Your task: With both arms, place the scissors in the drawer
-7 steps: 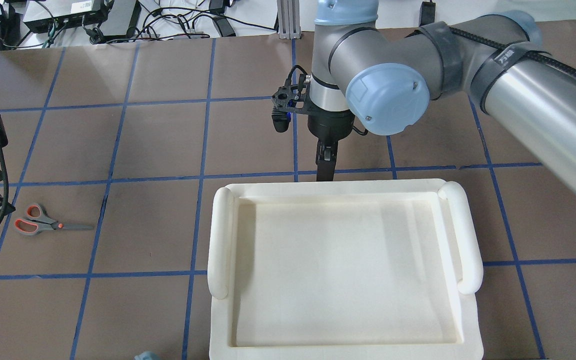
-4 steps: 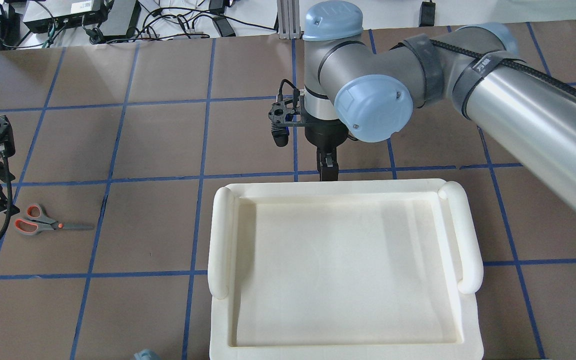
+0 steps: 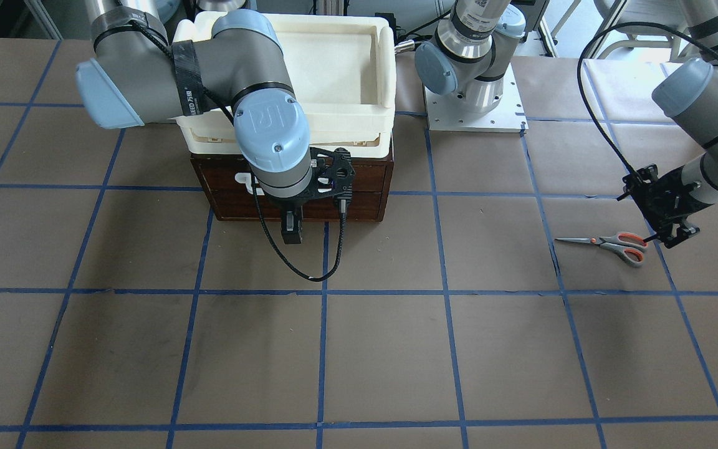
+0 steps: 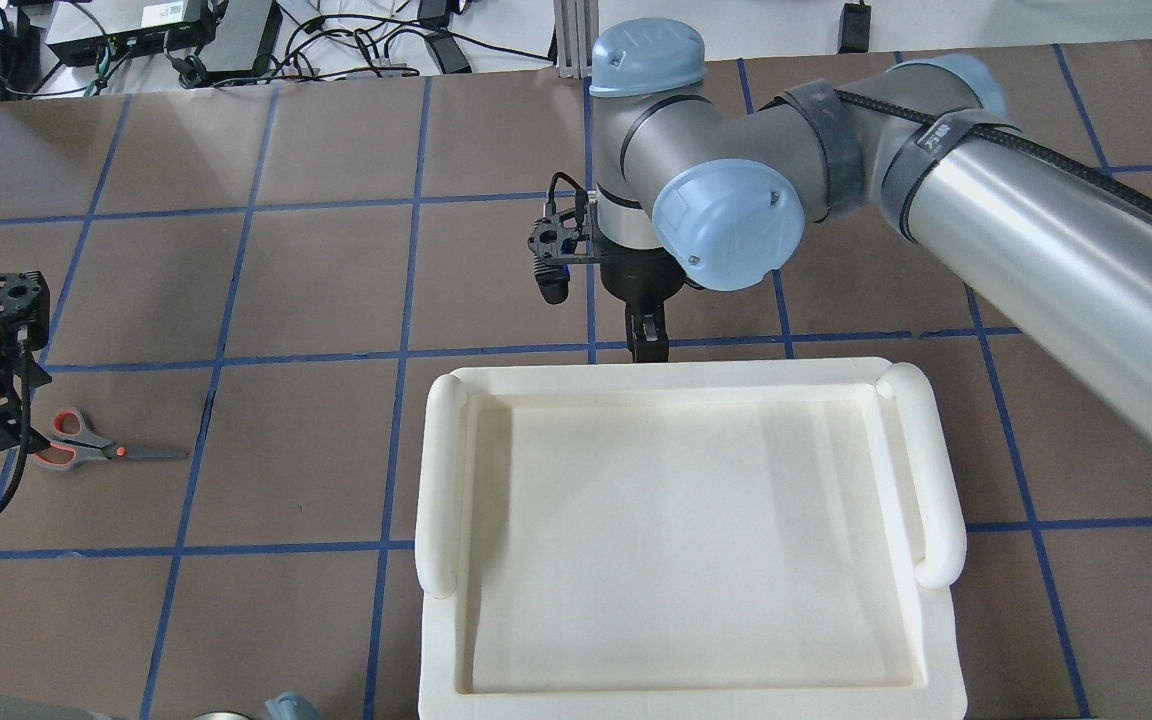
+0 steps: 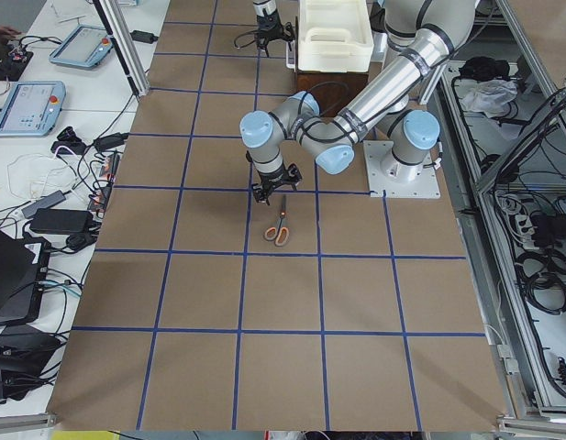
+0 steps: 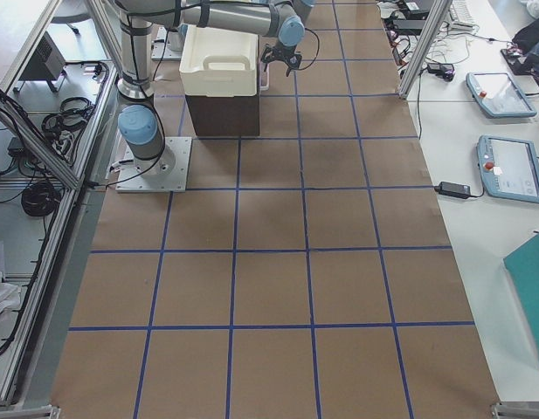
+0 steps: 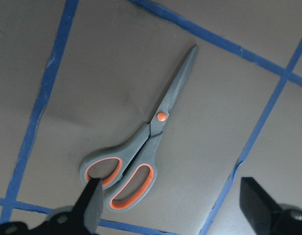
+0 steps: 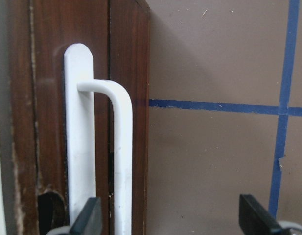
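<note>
Your scissors [image 7: 150,137] lie flat on the table [image 7: 62,73], at the left edge of the overhead view, with their loops just below the left claw [image 7: 169,188], which is spread wide. The right claw [image 8: 170,215], also spread, faces the drawer [image 8: 128,58], and the white handle [image 8: 120,147] is beside its lower-left finger [image 8: 87,220].

place: robotics lab | evidence: teach pendants [image 6: 512,168], cable bundles [image 4: 336,42] (on white benches), blue-taped table [image 3: 384,349]

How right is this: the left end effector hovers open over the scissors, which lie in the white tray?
No. The scissors lie on the brown table, outside the white tray, as the overhead view shows. The left end effector does hover open over them.
</note>
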You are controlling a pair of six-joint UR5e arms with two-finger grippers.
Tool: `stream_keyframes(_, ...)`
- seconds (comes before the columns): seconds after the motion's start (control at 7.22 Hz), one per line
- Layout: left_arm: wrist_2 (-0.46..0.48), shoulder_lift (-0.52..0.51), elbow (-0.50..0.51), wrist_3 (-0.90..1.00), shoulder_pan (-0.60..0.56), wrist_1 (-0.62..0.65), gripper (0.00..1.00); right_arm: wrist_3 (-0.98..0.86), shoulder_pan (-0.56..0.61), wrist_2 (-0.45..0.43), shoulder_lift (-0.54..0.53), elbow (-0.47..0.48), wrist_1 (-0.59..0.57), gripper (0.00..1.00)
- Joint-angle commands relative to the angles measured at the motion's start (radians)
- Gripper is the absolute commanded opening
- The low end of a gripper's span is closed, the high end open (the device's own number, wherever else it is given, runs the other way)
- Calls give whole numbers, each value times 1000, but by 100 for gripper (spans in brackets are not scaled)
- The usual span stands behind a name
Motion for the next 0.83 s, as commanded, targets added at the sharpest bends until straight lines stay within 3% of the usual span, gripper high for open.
stream_keyframes(0.0,10,-36,-89,145,6,206,99,-5,-13,-24,4,-5,28,98)
stream_keyframes(0.69,-71,-107,-90,343,30,215,98,-5,-13,-17,39,-8,40,100)
